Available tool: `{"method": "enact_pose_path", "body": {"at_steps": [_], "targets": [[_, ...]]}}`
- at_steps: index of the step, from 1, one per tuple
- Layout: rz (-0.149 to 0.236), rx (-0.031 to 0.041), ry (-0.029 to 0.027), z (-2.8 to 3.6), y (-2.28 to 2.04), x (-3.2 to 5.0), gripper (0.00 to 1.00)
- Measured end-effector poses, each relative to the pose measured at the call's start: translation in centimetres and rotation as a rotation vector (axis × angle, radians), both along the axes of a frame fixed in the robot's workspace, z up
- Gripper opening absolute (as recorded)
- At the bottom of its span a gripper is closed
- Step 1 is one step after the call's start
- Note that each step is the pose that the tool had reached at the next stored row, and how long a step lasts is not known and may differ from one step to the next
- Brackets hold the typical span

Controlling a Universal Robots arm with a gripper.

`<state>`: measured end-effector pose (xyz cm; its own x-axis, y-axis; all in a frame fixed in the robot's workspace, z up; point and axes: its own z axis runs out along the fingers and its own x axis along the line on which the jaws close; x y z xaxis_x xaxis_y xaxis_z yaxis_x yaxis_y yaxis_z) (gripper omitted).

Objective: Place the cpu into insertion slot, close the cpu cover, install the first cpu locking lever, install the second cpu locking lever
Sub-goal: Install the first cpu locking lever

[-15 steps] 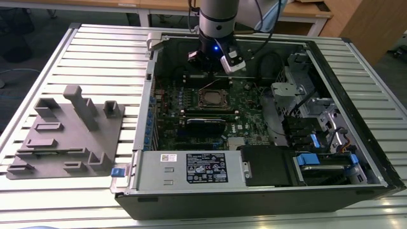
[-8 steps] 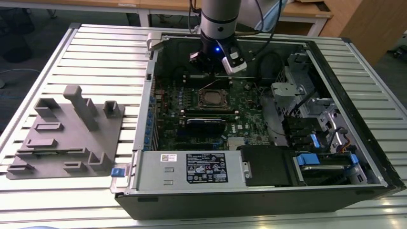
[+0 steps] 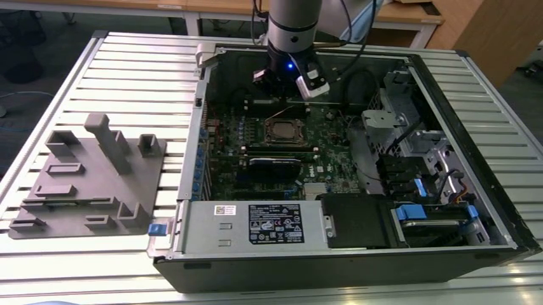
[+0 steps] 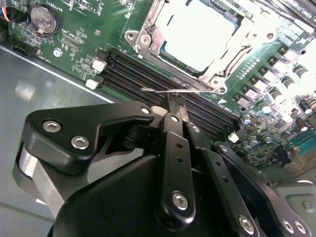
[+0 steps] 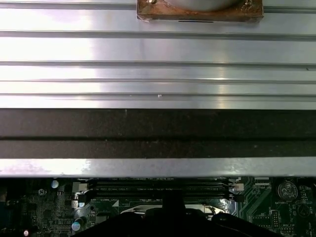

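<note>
An open computer case (image 3: 339,267) lies on a slatted metal table (image 3: 127,63) as the robot arm reaches over its green board (image 3: 331,165). In the second wrist view the gripper (image 4: 173,98), fingers clenched together, sets its tip against a thin wire locking lever (image 4: 153,90) just beside the insertion slot (image 3: 269,131). Whether the wire is pinched or merely pressed cannot be told. The cpu (image 4: 197,34) sits in the slot, its bright top showing through the window of the cpu cover (image 4: 217,66), which lies flat over it.

The likely hazard is the springy wire slipping off the narrow tip. It could spring back and leave the cover unclamped, or send the tip into the long black memory slots (image 4: 148,69) alongside. A lever that misses its catch would also leave the chip loose.

Counted: one table, one case, one grey fixture tray (image 3: 85,184), one board, one gripper, one slot, one cover, one cpu and one lever at the tip. A second lever cannot be made out.
</note>
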<state>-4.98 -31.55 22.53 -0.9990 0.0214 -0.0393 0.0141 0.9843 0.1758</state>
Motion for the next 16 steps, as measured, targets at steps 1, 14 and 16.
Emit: {"method": "enact_pose_path", "body": {"at_steps": [1,14,16], "targets": [[0.000,0.0001,-0.0001,0.00,-0.03,0.00,0.11],[0.000,-0.0001,-0.0017,-0.52,-0.08,0.01,0.11],[0.000,-0.0004,-0.0016,-0.58,-0.09,0.03,0.11]]}}
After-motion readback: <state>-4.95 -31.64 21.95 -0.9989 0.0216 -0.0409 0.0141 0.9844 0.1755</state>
